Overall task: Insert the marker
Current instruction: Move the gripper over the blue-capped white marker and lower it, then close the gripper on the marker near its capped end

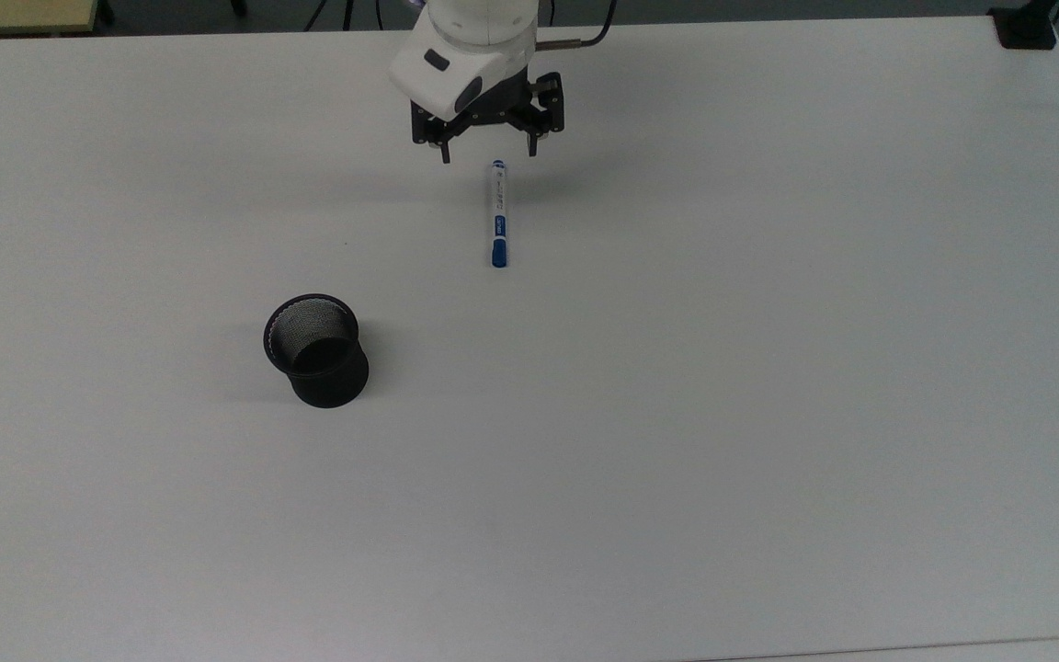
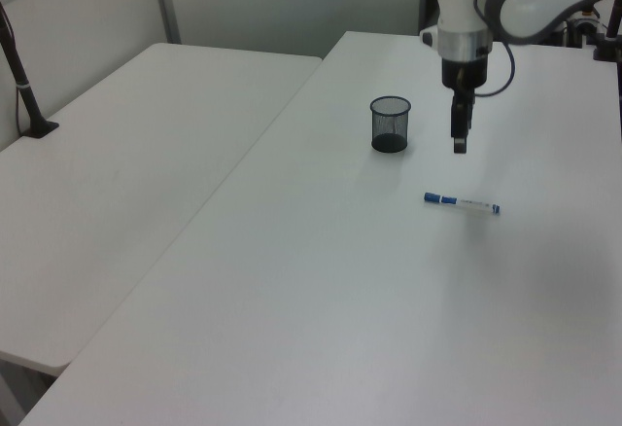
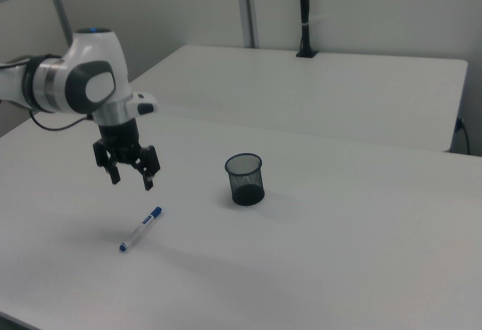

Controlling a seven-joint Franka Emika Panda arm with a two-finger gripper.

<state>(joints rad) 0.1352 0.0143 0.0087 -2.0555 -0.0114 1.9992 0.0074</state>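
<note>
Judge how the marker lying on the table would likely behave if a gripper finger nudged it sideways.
The marker is slim, round-barrelled and lies flat on the smooth table, so it would probably roll. It looks rigid, so it should shift as one piece. Being small, it is probably light and easily knocked.

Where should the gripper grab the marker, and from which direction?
Best to grip the marker at mid-barrel, coming straight down. It lies flat on the table with nothing beside it, so the open gripper could probably straddle the slim white barrel, fingers across its length, between the blue cap and blue end.
</note>
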